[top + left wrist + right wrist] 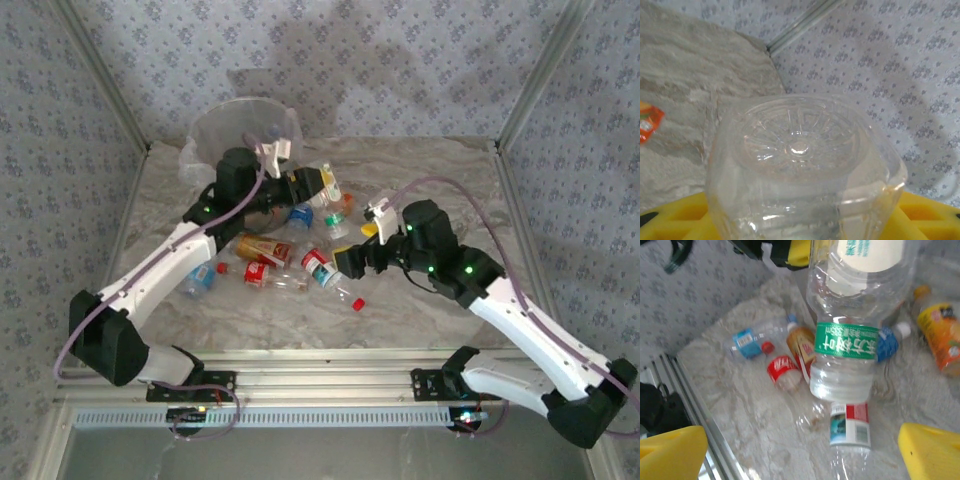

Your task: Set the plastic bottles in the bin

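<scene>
My left gripper (pixel 316 185) hovers over the middle of the table, shut on a clear plastic bottle (pixel 330 186). In the left wrist view that bottle's ribbed base (pixel 799 145) faces the camera between the yellow fingers (pixel 927 212). The bin (pixel 225 132), whitish and translucent, stands at the back left, behind the left arm. My right gripper (pixel 350 263) is open high over the heap of bottles. Its yellow fingers (pixel 671 452) stand wide apart. Just beyond them are a green-banded clear bottle (pixel 845 347) and a red-and-white labelled one (pixel 850 426), the first of them held in my left gripper.
More bottles lie loose mid-table: an orange-labelled one (pixel 262 247), a red-labelled one (pixel 257 273), a blue one (pixel 200 280) and an orange drink bottle (pixel 940 335). A red cap (pixel 357 302) lies near the front. Metal frame posts and patterned walls close in the table.
</scene>
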